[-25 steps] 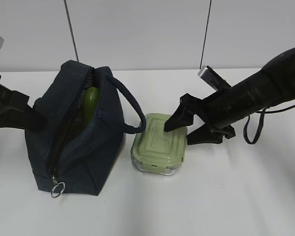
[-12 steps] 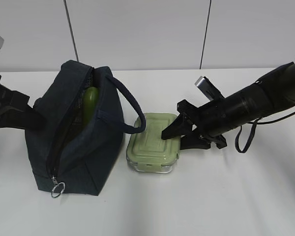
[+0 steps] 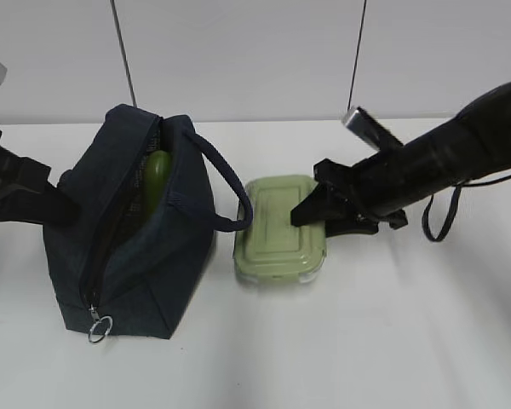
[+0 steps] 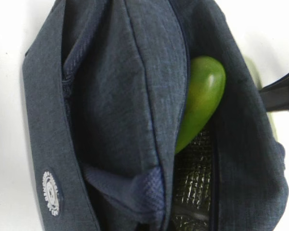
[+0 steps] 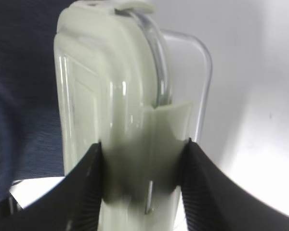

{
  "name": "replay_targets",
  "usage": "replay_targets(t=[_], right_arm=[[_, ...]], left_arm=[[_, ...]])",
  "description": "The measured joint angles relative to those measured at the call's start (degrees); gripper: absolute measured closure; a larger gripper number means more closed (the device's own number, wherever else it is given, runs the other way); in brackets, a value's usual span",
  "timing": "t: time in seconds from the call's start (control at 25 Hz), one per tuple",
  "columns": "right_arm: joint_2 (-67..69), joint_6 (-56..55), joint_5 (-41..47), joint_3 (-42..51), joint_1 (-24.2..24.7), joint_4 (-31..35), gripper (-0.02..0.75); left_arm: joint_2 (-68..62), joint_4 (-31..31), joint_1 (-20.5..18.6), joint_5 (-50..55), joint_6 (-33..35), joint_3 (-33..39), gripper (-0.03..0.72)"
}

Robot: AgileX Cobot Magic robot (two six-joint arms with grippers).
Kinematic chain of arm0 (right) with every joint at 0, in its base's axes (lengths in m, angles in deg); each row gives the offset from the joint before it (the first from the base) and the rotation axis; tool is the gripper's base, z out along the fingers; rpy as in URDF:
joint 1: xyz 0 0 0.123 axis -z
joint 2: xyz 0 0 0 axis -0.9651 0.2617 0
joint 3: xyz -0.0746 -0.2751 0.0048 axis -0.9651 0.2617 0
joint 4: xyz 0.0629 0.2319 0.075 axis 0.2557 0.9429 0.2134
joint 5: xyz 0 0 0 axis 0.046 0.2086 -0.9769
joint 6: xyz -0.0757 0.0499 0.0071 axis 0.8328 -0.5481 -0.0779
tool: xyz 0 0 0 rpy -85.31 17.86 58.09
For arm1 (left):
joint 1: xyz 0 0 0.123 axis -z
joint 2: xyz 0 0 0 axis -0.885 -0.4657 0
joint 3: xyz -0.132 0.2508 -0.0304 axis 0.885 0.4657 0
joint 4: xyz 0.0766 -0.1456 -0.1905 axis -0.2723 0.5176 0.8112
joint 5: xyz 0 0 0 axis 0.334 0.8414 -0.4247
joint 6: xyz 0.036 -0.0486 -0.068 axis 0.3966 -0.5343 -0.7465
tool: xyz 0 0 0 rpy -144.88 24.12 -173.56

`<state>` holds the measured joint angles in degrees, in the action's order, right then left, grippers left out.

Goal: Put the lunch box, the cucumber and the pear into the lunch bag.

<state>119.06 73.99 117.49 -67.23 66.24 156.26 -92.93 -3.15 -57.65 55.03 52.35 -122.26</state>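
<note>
The navy lunch bag (image 3: 145, 256) stands open at the left, and the green cucumber (image 3: 156, 175) pokes out of its mouth; the left wrist view shows the cucumber (image 4: 200, 101) against the silvery lining. My right gripper (image 3: 311, 213) is shut on the right end of the sage-lidded lunch box (image 3: 277, 226), just right of the bag. In the right wrist view its fingers (image 5: 142, 144) clamp the box (image 5: 111, 96) on both sides. My left gripper (image 3: 64, 209) pinches the bag's left wall; its fingers are out of the wrist frame. The pear is not in view.
The bag's loop handle (image 3: 226, 183) arches toward the lunch box and nearly touches it. A metal ring pull (image 3: 100, 325) hangs at the bag's front end. White table surrounds everything, with a white wall behind.
The right gripper nudged the lunch box left, then closed on its right end and drew it slightly back to the right. The bag, the cucumber and the left arm stayed put.
</note>
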Motion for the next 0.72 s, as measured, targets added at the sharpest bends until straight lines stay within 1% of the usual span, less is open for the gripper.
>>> replay_targets(t=[0.12,0.28,0.48,0.6,0.72], right_arm=[[-5.8,0.3,0.4,-2.7,0.1,-1.8,0.412],[-12.2,0.3,2.4,-8.6,0.1,-2.0,0.412],[-13.4,-1.6,8.2,-16.5,-1.3,-2.4,0.412],[-13.4,-4.6,9.2,-19.3,-1.7,-5.9,0.412],[-13.4,-7.4,9.3,-21.6,-0.8,-10.4,0.412]], left_arm=[[0.0,0.0,0.0,0.0,0.0,0.0,0.704],[0.0,0.0,0.0,0.0,0.0,0.0,0.704],[0.0,0.0,0.0,0.0,0.0,0.0,0.704],[0.0,0.0,0.0,0.0,0.0,0.0,0.704],[0.0,0.0,0.0,0.0,0.0,0.0,0.704]])
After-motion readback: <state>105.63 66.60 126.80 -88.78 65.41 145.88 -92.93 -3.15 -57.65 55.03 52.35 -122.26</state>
